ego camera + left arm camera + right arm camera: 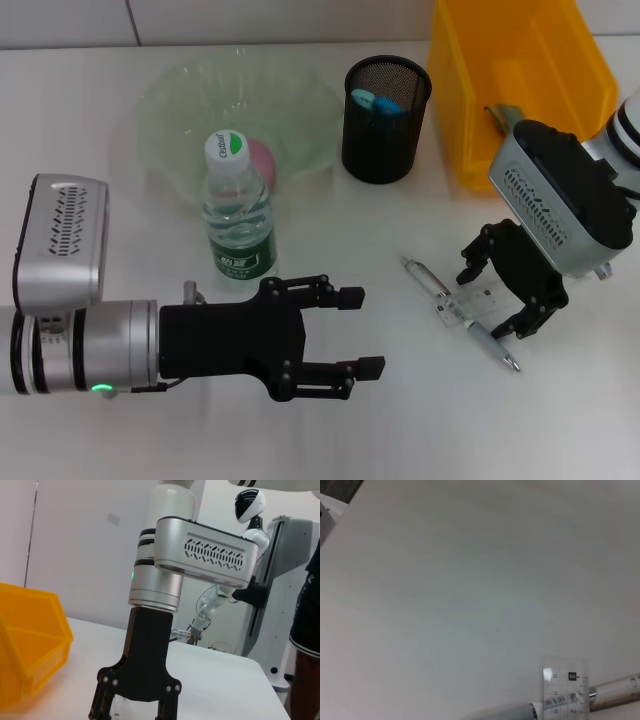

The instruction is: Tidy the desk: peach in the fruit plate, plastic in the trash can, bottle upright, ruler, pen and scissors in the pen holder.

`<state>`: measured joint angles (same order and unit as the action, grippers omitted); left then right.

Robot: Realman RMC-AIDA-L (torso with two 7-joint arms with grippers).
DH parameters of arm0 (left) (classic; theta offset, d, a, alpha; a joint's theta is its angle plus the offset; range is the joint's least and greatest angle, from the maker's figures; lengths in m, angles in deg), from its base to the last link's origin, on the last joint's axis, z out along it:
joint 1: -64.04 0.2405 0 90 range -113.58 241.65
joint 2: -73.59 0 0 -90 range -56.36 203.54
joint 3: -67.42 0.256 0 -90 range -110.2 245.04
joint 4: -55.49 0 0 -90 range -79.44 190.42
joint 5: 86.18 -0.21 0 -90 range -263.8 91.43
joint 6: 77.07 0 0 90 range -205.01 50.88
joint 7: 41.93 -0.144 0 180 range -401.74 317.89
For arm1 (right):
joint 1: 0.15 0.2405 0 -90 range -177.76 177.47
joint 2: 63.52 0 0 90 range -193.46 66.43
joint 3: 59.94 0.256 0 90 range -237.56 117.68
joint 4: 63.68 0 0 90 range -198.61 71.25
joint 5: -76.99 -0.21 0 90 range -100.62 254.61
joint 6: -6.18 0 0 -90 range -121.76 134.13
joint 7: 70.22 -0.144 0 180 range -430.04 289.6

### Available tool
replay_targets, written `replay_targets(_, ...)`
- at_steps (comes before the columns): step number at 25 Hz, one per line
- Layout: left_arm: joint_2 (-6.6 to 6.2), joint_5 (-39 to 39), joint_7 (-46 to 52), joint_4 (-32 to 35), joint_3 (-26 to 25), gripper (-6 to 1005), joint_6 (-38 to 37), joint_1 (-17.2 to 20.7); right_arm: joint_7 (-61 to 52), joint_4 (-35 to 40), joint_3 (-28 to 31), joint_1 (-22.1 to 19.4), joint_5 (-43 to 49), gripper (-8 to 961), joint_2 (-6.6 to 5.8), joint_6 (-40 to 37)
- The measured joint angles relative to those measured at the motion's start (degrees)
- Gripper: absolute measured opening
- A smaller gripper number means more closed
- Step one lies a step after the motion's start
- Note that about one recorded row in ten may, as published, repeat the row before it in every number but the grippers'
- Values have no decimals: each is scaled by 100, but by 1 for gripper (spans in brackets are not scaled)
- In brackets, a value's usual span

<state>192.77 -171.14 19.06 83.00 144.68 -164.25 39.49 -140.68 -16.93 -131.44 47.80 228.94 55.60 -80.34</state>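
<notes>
Right pincer [508, 292]: reached down, black fingers spread astride the clear plastic ruler [470, 303] and silver pen [458, 310] on the white table [420, 420].
Left pincer [355, 332]: held level, wide apart, beside the upright clear water bottle [238, 207].

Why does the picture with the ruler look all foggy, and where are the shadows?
Right wrist view: mostly bare, softly lit table; the clear ruler crosses the pen at the edge, slightly soft. Head view: sharp; soft shadows lie under the right claw and left claw, and the bottle glints. Left wrist view: the background is even and bright.
</notes>
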Motion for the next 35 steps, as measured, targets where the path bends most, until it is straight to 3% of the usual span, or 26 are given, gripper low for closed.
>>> replay_targets(16, -5, -1, -8, 0, -27, 769, 9, -35, -92, 230, 171, 15, -128, 679, -11, -239)
replay_targets(19, -8, -4, -27, 0, -39, 769, 10, -36, -91, 196, 145, 7, -110, 493, -12, -222)
replay_targets(35, -19, -4, -11, 1, -32, 769, 18, -51, -169, 234, 161, -11, -90, 115, -12, -154)
